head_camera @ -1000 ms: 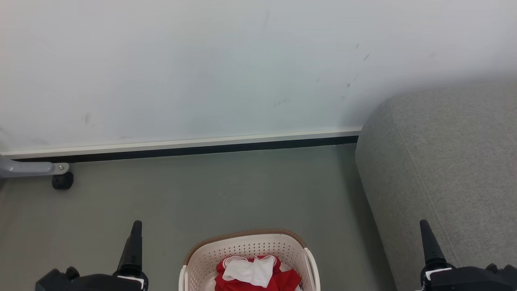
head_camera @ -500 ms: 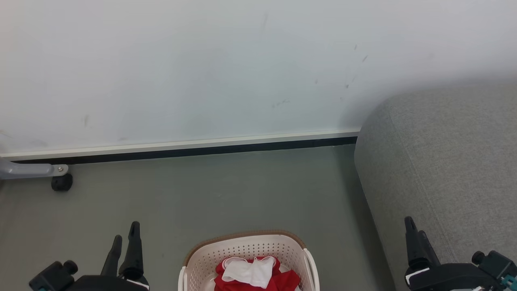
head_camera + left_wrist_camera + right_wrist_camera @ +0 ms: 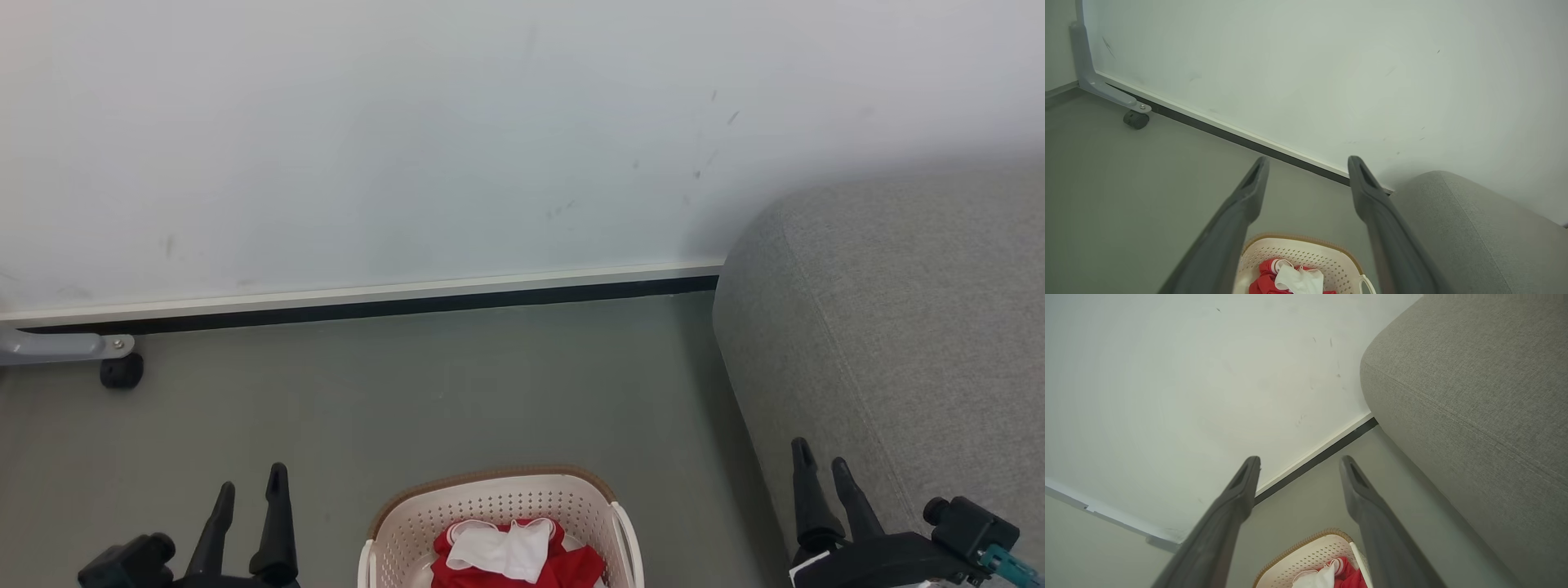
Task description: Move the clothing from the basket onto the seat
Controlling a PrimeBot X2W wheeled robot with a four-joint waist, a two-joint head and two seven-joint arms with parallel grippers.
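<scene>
So the biggest thing here is the seat (image 3: 898, 327), a big grey sofa taking up the whole right side, rounded end toward the wall. The grey floor (image 3: 457, 384) lies to the left of it, in front of the wall. The basket (image 3: 490, 480) sits on that floor at the bottom middle of the head view, just left of the sofa with a strip of floor between them, and its near half is cut off by the frame edge. The clothing (image 3: 571, 563) is all in the basket, a crumpled red heap with a white panel on top. No real long axis to it, though the white part runs roughly side to side.

Left hand (image 3: 252, 478) and right hand (image 3: 820, 455) both have their fingers apart with nothing in them. They flank the basket and point forward over the floor.

The bit that matters, I think, is that the pile lies inward of and below both hands, back toward the robot rather than out ahead of the fingertips. The wrist views show it right at the bottom edge, between the fingers. The left hand looks a bit nearer the basket rim, while the right one sits against the sofa's edge. So either hand has to swing in and tip down.
</scene>
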